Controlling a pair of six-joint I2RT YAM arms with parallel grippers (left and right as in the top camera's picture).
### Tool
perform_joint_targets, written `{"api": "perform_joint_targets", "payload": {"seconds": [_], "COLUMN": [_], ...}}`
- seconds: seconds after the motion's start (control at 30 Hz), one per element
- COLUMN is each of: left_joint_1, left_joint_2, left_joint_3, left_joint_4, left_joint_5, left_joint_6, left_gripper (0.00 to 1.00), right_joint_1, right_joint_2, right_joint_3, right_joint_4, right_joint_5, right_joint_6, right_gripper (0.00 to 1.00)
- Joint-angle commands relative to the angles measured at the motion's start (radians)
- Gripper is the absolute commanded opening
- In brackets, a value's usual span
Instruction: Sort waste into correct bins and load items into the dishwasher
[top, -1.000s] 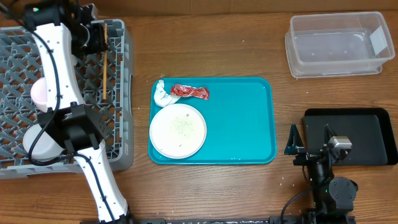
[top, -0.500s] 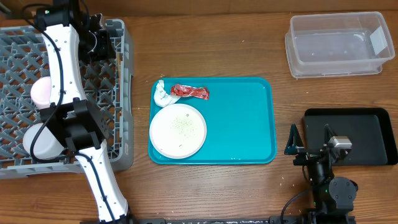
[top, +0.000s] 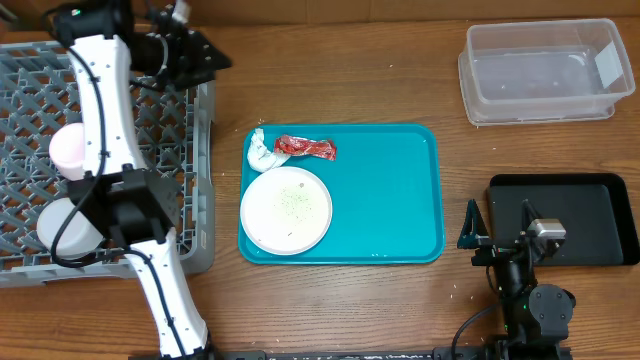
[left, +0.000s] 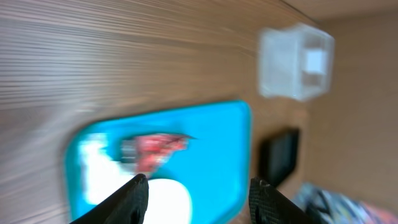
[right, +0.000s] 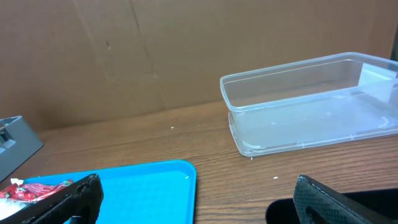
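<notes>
Even light; blurry left wrist view

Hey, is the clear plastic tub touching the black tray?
Apart. The overhead view shows a strip of bare wooden table between the clear tub and the black tray.

Saw bare tabletop (top: 450, 150) between teal tray (top: 390, 190) and clear tub (top: 538, 110); found the tray's right half open and its left crowded by napkin (top: 262, 153), wrapper (top: 305, 148) and plate (top: 287, 210)

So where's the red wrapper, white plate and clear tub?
crinkled red plastic wrapper (top: 305, 148): overhead view, its middle.
round white speckled plate (top: 275, 228): overhead view, on the teal tray.
clear rectangular plastic tub (top: 540, 72): overhead view, top right.
</notes>
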Motion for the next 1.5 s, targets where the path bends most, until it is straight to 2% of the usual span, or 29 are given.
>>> {"api": "perform_joint_targets", "payload": {"seconds": [0.0,0.03,0.1,0.2,0.37,0.43,0.5,0.53,0.57,0.7,0.8,1.0,1.03,1.07,1.3,1.47], "left_joint_1": [-0.135,-0.171,-0.231,-0.362,-0.508,-0.559,-0.607,-0.628,-0.642,-0.658,-0.621,-0.458,-0.414,-0.368,-0.066,0.053], "left_joint_2": [-0.048,-0.048,-0.048,-0.047,-0.047,-0.047,-0.047,-0.047,-0.048,-0.057,-0.091,-0.308,-0.351,-0.391,-0.513,-0.511], "left_joint_3": [0.029,0.028,0.028,0.027,0.027,0.027,0.027,0.027,0.028,0.055,0.111,0.114,0.114,0.114,0.114,0.11], "left_joint_4": [-0.014,-0.013,-0.009,0.0,-0.006,-0.01,-0.018,-0.027,-0.034,-0.077,-0.134,-0.133,-0.133,-0.133,-0.133,-0.133], "left_joint_5": [0.13,0.102,0.039,-0.047,-0.196,-0.293,-0.425,-0.505,-0.571,-0.833,-0.945,-0.949,-0.945,-0.946,-0.946,-0.946], "left_joint_6": [0.032,0.032,0.031,0.031,0.031,0.023,-0.027,-0.058,-0.09,-0.222,-0.302,-0.399,-0.419,-0.437,-0.474,-0.443], "left_gripper": [0.61,0.68,1.0,1.0,1.0,0.91,0.67,0.62,0.6,0.63,0.59,0.59,0.7,1.0,1.0,1.0], "right_joint_1": [-0.001,-0.001,-0.001,-0.001,-0.001,-0.001,-0.001,-0.001,-0.001,-0.001,-0.001,-0.001,-0.001,-0.001,-0.001,-0.001], "right_joint_2": [-0.009,-0.009,-0.009,-0.009,-0.009,-0.009,-0.009,-0.009,-0.009,-0.009,-0.009,-0.009,-0.009,-0.009,-0.009,-0.009], "right_joint_3": [-0.011,-0.011,-0.011,-0.011,-0.011,-0.011,-0.011,-0.011,-0.011,-0.011,-0.011,-0.011,-0.011,-0.011,-0.011,-0.011], "right_joint_4": [0.006,0.006,0.006,0.006,0.006,0.006,0.006,0.006,0.006,0.006,0.006,0.006,0.006,0.006,0.006,0.014], "right_joint_5": [0.012,0.012,0.012,0.012,0.012,0.012,0.012,0.012,0.012,0.012,0.012,0.012,0.012,0.012,0.012,0.011], "right_joint_6": [-0.003,-0.003,-0.003,-0.003,-0.003,-0.003,-0.003,-0.003,-0.003,-0.003,-0.003,-0.003,-0.003,-0.003,-0.003,-0.003], "right_gripper": [1.0,1.0,1.0,1.0,1.0,1.0,1.0,1.0,1.0,1.0,1.0,1.0,1.0,1.0,0.99,1.0]}}
